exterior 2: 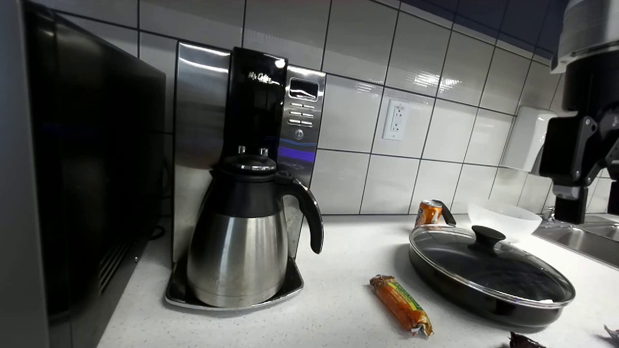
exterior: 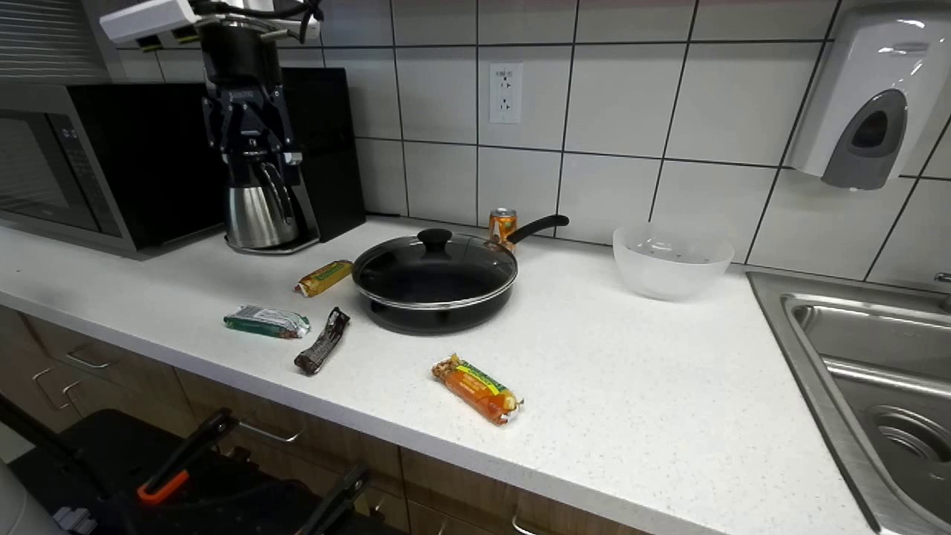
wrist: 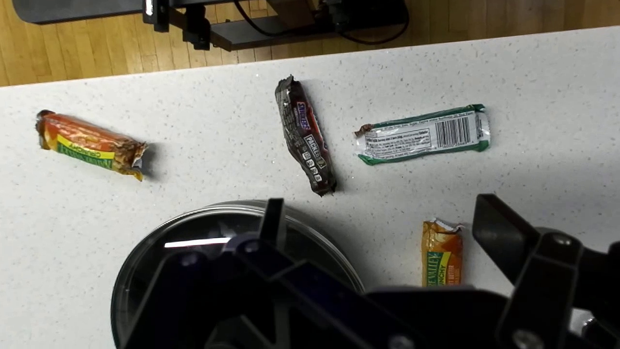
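My gripper (wrist: 380, 208) hangs above the counter, its fingers wide apart with nothing between them. In an exterior view the gripper (exterior: 264, 174) overlaps the coffee maker; another sees it at the right edge (exterior 2: 594, 205). Below it in the wrist view lies a yellow-orange granola bar (wrist: 441, 257), its lower end hidden by the gripper. Left of that bar is a black pan with a glass lid (wrist: 227, 223), partly covered by a finger. A dark Snickers bar (wrist: 305, 135), a green-and-silver bar (wrist: 424, 134) and an orange granola bar (wrist: 89, 143) lie toward the counter's front edge.
A coffee maker with a steel carafe (exterior 2: 237, 256) stands beside the black microwave (exterior: 148, 156). Behind the pan are an orange can (exterior: 502, 221) and the pan's handle (exterior: 539, 227). Farther right sit a frosted bowl (exterior: 672, 260) and the sink (exterior: 773, 327).
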Controlling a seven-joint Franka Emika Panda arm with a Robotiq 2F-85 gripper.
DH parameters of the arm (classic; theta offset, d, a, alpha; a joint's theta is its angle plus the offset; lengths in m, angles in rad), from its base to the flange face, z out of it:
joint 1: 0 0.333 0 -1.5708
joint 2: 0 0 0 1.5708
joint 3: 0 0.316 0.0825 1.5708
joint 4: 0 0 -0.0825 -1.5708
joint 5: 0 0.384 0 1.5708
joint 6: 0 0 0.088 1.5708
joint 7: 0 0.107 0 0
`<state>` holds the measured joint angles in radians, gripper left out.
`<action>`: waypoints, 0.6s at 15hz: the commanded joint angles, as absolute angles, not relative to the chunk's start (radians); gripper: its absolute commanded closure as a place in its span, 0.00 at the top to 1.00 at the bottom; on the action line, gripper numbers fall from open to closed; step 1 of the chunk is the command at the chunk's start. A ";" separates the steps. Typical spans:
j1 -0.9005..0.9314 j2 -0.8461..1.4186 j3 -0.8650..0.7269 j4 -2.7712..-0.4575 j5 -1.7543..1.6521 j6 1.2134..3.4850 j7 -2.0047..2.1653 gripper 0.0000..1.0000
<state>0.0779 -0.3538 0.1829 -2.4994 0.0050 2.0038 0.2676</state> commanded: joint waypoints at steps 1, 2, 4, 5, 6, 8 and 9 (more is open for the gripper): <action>0.074 -0.343 0.165 -2.535 -0.018 2.082 0.254 1.00; 0.073 -0.339 0.159 -2.543 -0.016 2.101 0.250 1.00; 0.069 -0.330 0.149 -2.556 -0.016 2.134 0.250 1.00; 0.067 -0.327 0.142 -2.561 -0.016 2.147 0.249 1.00; 0.064 -0.322 0.134 -2.566 -0.015 2.163 0.244 1.00; 0.061 -0.311 0.118 -2.569 -0.010 2.182 0.232 1.00; 0.056 -0.305 0.111 -2.569 -0.014 2.194 0.231 1.00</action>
<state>0.0727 -0.3147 0.1281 -2.5584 -0.0021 2.1531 0.2607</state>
